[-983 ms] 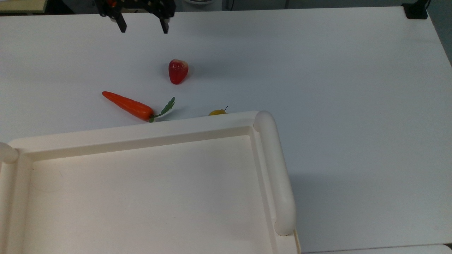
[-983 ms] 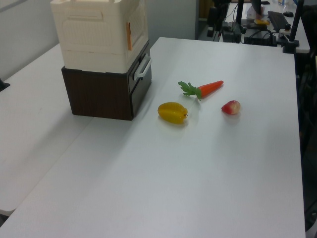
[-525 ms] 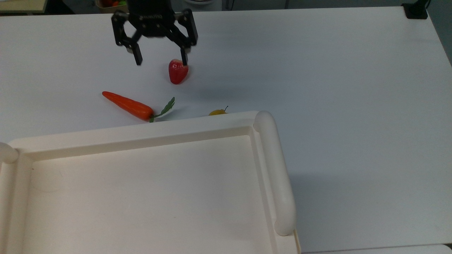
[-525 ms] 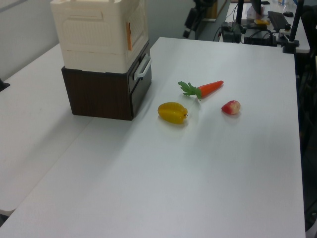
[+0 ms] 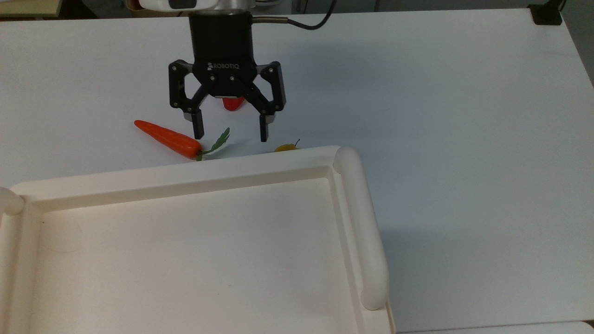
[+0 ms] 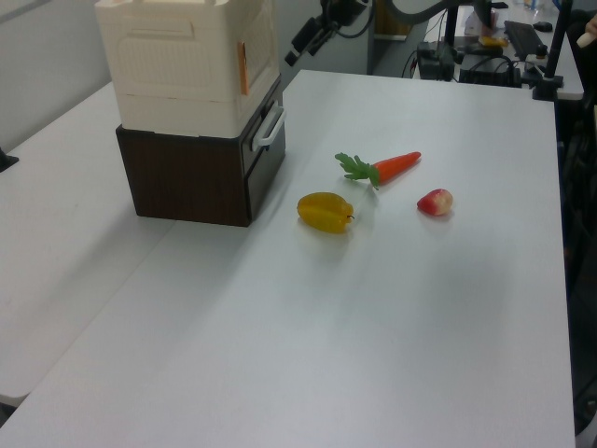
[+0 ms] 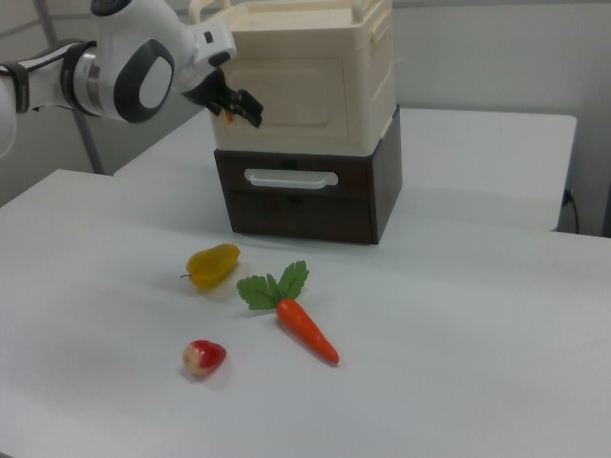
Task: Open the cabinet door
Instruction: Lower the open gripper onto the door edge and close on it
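Bench (image 5: 464, 116) white. Cabinet (image 7: 315, 76) cream, sat on a dark brown drawer unit (image 7: 305, 205) with a pale handle (image 7: 291, 177). Gripper (image 5: 230, 134) black, arm (image 7: 124, 67) white and grey. Carrot (image 5: 167, 138) orange, green leaves. Strawberry (image 7: 203, 357) red; yellow fruit (image 7: 212, 265).

Black two-finger gripper (image 5: 230, 131): fingers spread wide apart, nothing between them, pointing toward the large cream plastic cabinet (image 5: 185, 241) (its front, in the right view). White rounded arm (image 7: 124, 67): reaches in high, level with the cabinet's upper part.
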### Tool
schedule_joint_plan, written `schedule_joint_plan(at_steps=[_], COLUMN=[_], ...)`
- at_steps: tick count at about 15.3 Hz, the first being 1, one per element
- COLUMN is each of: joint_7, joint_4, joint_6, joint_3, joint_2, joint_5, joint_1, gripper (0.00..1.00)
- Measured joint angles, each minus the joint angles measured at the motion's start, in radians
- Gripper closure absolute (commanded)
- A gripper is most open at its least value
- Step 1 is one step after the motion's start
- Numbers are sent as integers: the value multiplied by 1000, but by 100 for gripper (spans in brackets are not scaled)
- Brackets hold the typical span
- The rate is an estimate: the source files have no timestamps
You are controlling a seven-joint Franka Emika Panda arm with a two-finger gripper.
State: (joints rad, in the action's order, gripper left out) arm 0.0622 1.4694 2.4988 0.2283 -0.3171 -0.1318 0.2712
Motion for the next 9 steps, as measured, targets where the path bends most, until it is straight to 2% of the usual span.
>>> schedule_joint_plan(at_steps=[2,4,5,7,9], joint_7=[0,0,1,2,2], joint_4=[-34,-65,-80,-104,-121], joint_6=[20,26,33,57,85], joint_3=[0,-1,-1,-1,0], joint_2=[-27,-60,-76,-104,-124], joint_5=[3,14,23,31,32], joint_1=[22,50,61,71,71], gripper=[4,17,19,38,43])
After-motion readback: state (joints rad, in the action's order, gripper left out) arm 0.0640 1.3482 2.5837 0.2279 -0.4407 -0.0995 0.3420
